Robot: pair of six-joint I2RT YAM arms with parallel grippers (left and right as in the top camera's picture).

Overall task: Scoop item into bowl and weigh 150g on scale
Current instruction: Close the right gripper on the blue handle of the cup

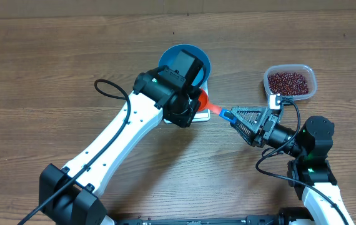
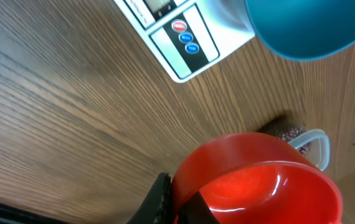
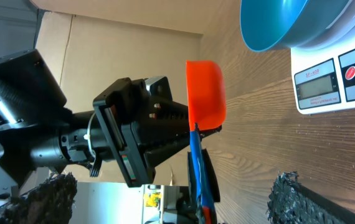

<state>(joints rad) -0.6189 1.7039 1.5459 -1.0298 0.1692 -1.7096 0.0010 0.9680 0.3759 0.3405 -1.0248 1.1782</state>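
A red scoop [image 1: 207,102] with a blue handle [image 1: 226,115] hangs above the wooden surface [image 1: 53,69]; a clear tub [image 1: 313,80] sits nearby.

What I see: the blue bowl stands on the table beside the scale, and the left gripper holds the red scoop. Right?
Not quite: the bowl stands on the scale, not beside it, as the right wrist view shows. The left gripper does hold the scoop.

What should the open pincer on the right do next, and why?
Probably close the right pincer on the blue handle. The handle points between its open jaws, the left pincer is shut on the empty scoop, and the beans sit on the right arm's side, so a handover looks likely.
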